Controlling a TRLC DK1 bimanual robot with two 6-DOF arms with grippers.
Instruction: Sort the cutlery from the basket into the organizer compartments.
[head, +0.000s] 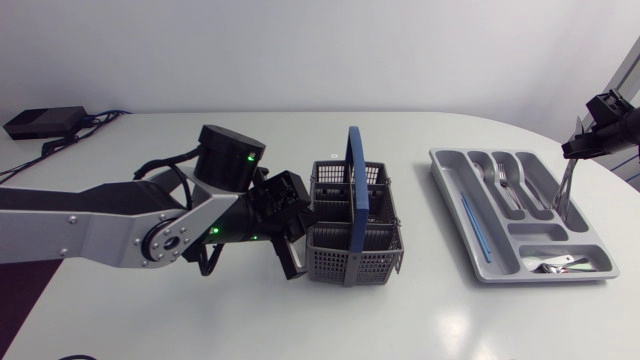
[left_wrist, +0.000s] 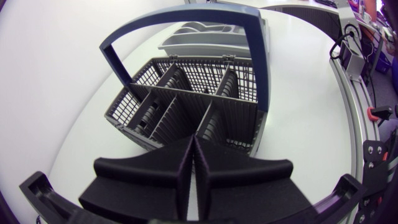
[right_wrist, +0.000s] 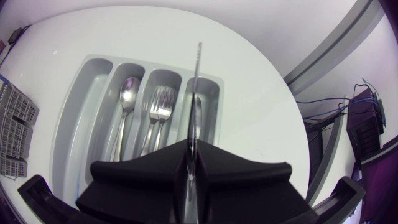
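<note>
My right gripper (head: 582, 147) hangs over the far right of the grey organizer (head: 447, 190), shut on a table knife (head: 565, 190) that points down at the rightmost long compartment. In the right wrist view the knife (right_wrist: 196, 87) runs ahead from between the closed fingers (right_wrist: 189, 148), over that compartment. A spoon (right_wrist: 126, 93) and forks (right_wrist: 160, 102) lie in the neighbouring compartments. The grey basket (head: 352, 235) with a blue handle (head: 353, 170) stands mid-table. My left gripper (head: 294, 260) sits shut and holding nothing at the basket's near left side, with the basket (left_wrist: 186, 102) just ahead of it.
A thin blue stick (head: 470, 225) lies in the organizer's long left compartment, and small cutlery (head: 556, 265) in the front cross compartment. The table's rounded right edge runs close behind the organizer. Cables and a black box (head: 40, 122) sit at the far left.
</note>
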